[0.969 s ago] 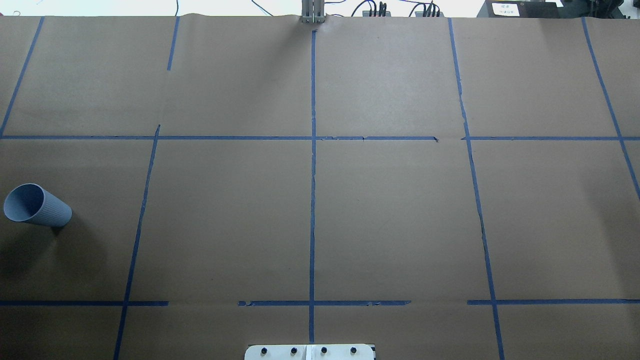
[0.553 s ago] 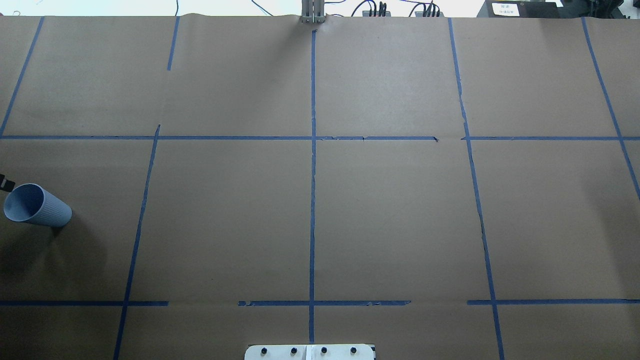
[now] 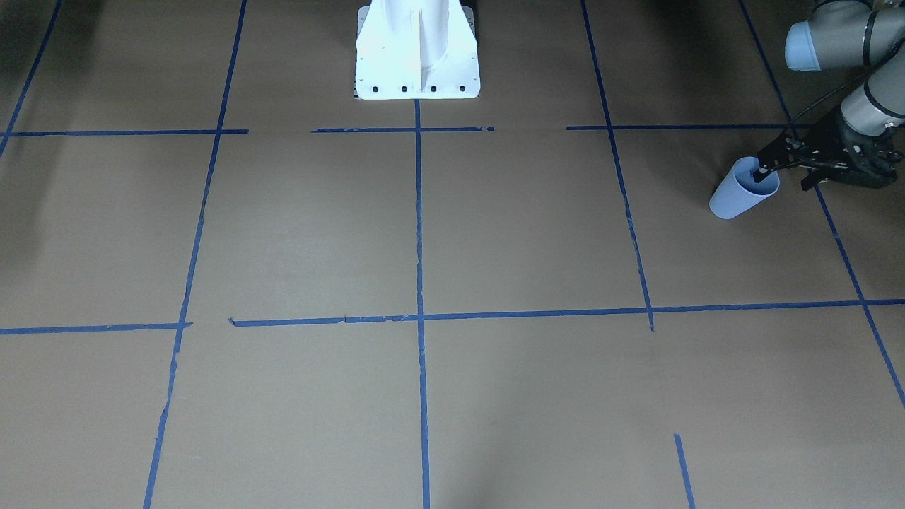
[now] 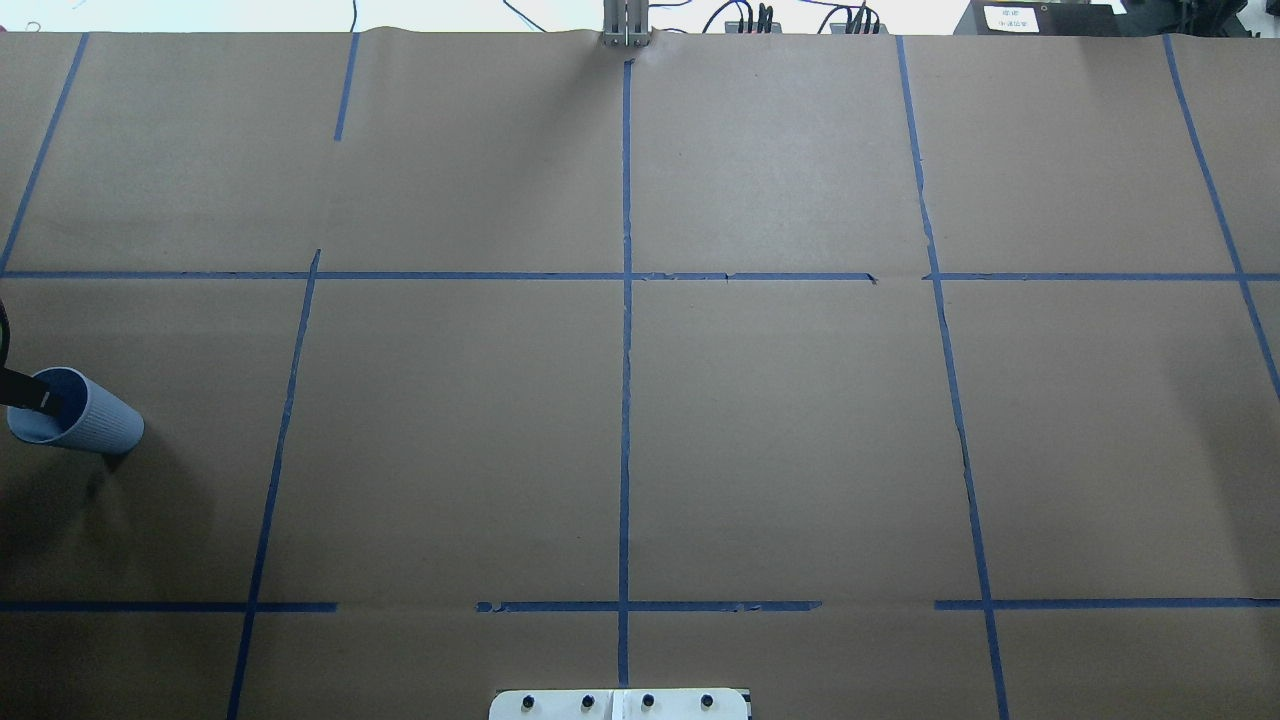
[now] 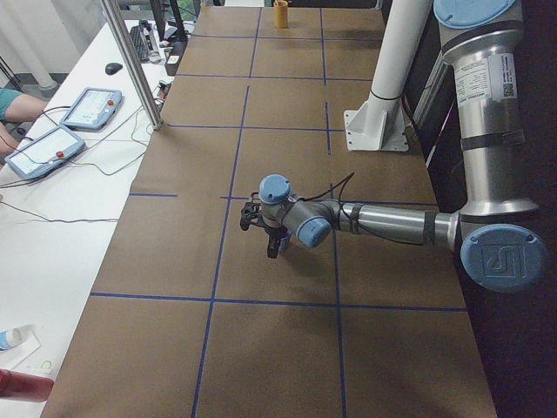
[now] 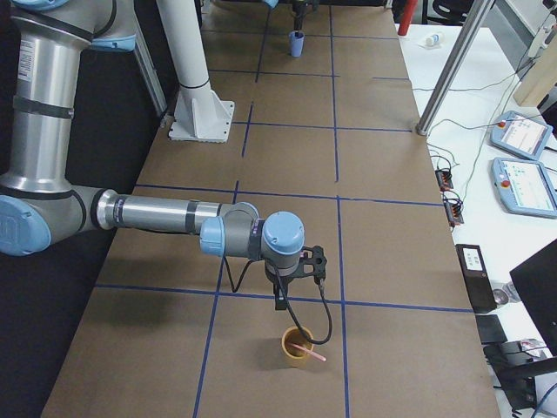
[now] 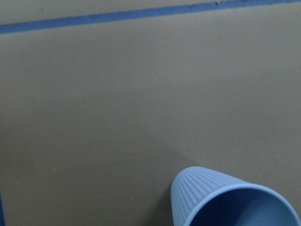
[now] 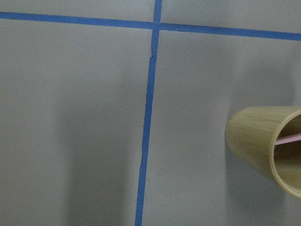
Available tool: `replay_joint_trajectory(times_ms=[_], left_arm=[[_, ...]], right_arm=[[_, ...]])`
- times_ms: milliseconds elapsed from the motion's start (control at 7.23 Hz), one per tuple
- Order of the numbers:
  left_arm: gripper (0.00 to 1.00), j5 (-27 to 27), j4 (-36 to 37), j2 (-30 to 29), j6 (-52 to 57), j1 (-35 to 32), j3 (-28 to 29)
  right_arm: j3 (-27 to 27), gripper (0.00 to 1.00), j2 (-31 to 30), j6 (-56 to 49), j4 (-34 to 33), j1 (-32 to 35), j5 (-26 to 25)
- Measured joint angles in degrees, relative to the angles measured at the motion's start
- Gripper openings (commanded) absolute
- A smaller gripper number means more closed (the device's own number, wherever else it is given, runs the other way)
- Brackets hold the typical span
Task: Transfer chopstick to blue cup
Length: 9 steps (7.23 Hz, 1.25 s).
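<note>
The blue cup (image 3: 742, 192) stands upright at the table's far left (image 4: 85, 420) and fills the lower right of the left wrist view (image 7: 221, 200). My left gripper (image 3: 783, 177) is open at the cup's rim. One finger (image 4: 22, 389) reaches into the cup's mouth and the other stays outside it. One pink chopstick (image 6: 305, 350) leans in a tan cup (image 6: 296, 347) at the table's right end, also in the right wrist view (image 8: 288, 139). My right gripper (image 6: 291, 280) hangs just above and behind that tan cup. It is open.
Blue tape lines (image 4: 625, 400) divide the brown paper table cover into squares. The robot's white base plate (image 3: 417, 81) sits at the near middle edge. Pendants and cables (image 6: 522, 165) lie on the white bench beyond the far edge.
My left gripper's finger has come in from the left edge and now reaches over the blue cup's mouth. The cup has not moved.
</note>
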Motion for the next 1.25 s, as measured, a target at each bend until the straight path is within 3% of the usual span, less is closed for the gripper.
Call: replay_joint_trajectory(times_ms=[138, 277, 969, 1245], left_arm=[[0.2, 0.9, 0.0, -0.2, -0.7, 0.9, 0.2], [0.07, 1.3, 0.0, -0.4, -1.0, 1.4, 0.5], [0.0, 1.4, 0.6, -2.0, -1.4, 1.6, 0.8], [0.0, 0.6, 8.8, -6.8, -1.5, 1.6, -3.0]], right_arm=[[0.0, 1.0, 0.0, 0.0, 0.0, 0.0, 0.0], [0.0, 1.0, -0.1, 0.0, -0.1, 0.0, 0.0], [0.0, 1.0, -0.1, 0.0, -0.1, -0.1, 0.0], [0.0, 1.0, -0.1, 0.0, -0.1, -0.1, 0.0]])
